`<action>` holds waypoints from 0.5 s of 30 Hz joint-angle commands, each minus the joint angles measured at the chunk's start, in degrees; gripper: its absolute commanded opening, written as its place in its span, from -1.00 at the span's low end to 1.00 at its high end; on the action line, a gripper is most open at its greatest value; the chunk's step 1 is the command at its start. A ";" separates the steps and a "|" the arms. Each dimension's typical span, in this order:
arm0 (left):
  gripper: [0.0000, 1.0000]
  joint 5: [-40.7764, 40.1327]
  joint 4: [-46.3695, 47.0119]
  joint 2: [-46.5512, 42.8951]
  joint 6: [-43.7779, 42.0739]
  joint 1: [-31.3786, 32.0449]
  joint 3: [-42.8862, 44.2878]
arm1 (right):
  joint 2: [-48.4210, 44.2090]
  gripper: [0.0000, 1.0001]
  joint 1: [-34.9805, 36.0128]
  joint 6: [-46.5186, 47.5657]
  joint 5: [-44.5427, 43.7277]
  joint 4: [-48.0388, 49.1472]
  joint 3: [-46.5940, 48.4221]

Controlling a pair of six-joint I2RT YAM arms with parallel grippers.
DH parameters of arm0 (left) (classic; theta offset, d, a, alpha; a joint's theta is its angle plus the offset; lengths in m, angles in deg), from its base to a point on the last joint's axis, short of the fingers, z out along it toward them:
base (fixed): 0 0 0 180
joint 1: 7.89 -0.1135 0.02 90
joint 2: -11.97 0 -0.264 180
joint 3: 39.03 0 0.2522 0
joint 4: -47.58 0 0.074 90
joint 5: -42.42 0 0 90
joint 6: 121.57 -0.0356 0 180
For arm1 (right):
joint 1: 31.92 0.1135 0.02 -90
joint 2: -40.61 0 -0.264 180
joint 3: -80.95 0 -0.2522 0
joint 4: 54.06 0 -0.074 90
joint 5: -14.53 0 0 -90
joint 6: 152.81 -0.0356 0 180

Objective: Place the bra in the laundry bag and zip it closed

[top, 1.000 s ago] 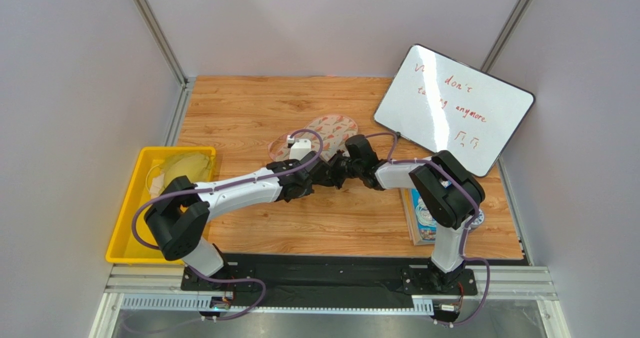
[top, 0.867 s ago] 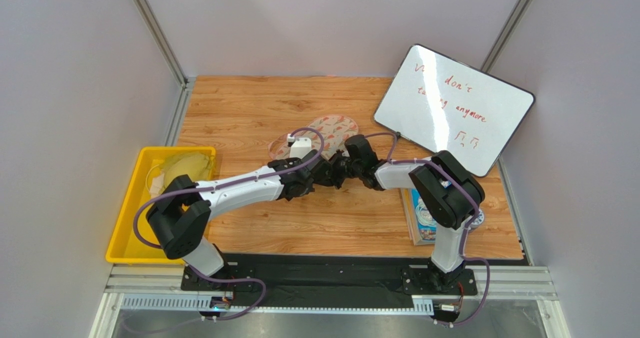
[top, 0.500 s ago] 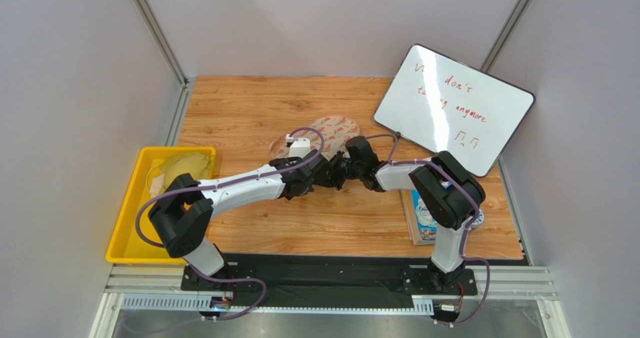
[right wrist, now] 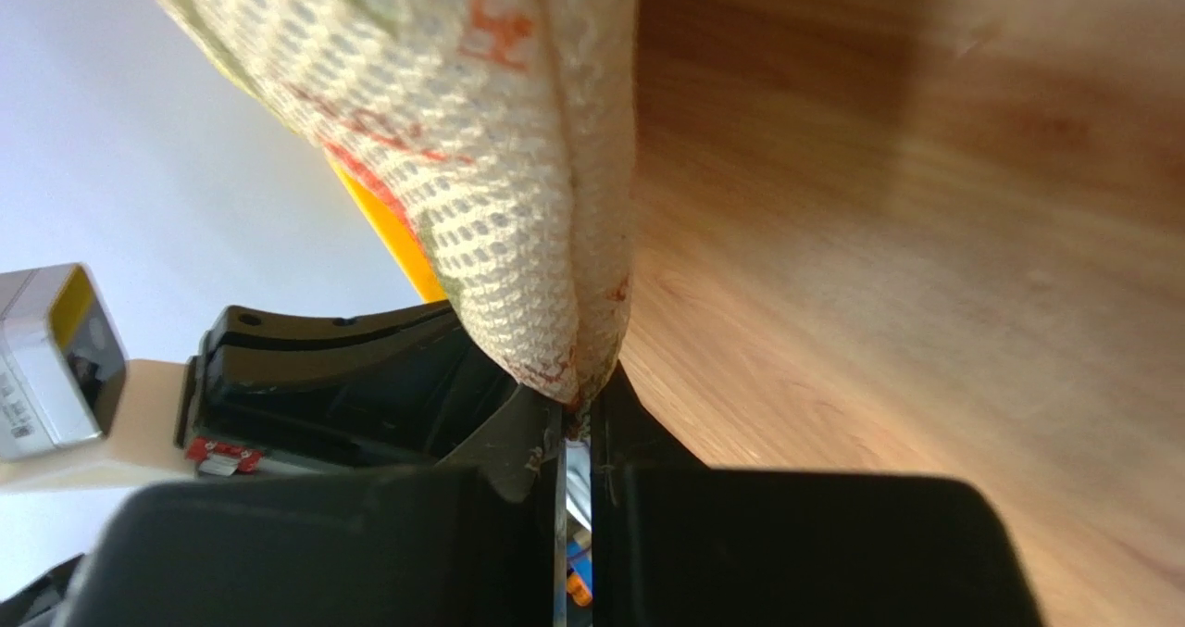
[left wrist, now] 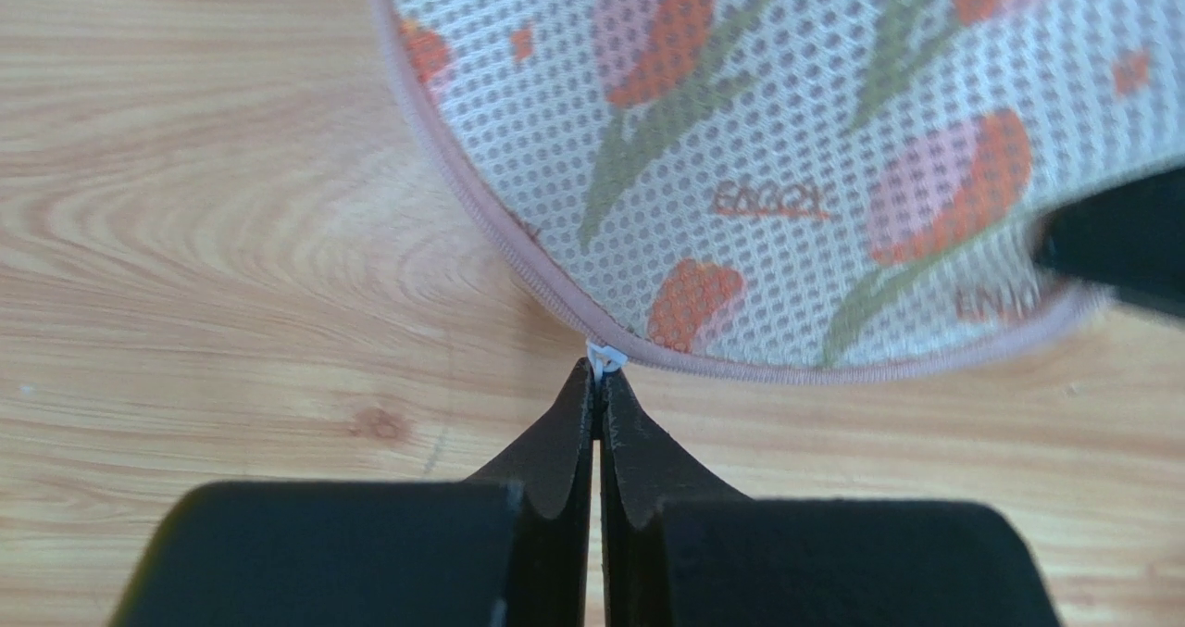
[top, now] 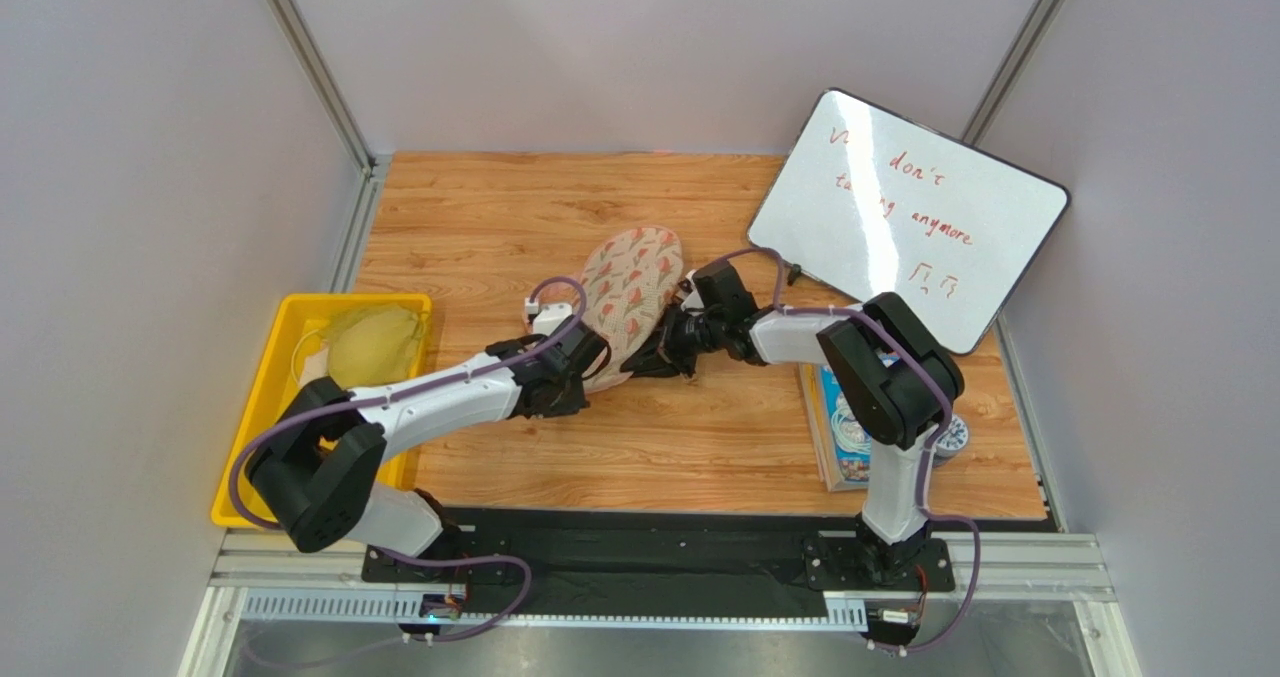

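The whiteboard leans at the far right of the tabletop. It carries red marker writing: "don't" on the upper line and "anymore" on the line below. The words before each are washed out by glare, and a few small marks sit under them.

In the left wrist view, a short word in red capitals is printed on the laundry bag among the flowers. It reads "ENJOY".

A blue-and-white printed box lies just nearer than the whiteboard's lower edge, partly behind the right arm. Its lettering is too small to read.

Far to the left of the whiteboard, a yellow bin holds a pale yellow garment.

The laundry bag lies flat just left of the whiteboard's lower left corner. It is a peanut-shaped beige mesh case with red-and-green tulip print and pink trim along its zipper rim. The rim looks shut where it shows. Whether the bra is inside cannot be told.

The left jaws are pressed fully together on the small white zipper pull at the bag's near rim. The right jaws are pinched tight on the bag's edge seam, on the side toward the whiteboard, and they lift the fabric a little.
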 commanded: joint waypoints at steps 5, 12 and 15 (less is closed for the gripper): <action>-1.00 14.13 7.62 -3.36 -2.99 -0.37 -5.88 | 8.91 -1.00 -3.81 25.87 6.31 -22.13 17.60; -1.00 23.39 17.39 -0.55 -2.21 -0.46 -2.64 | 9.81 -0.26 -4.08 31.20 2.26 -38.95 27.82; -1.00 24.88 18.09 2.09 -2.20 -0.37 0.26 | 4.98 0.12 -4.16 30.05 2.35 -38.17 23.35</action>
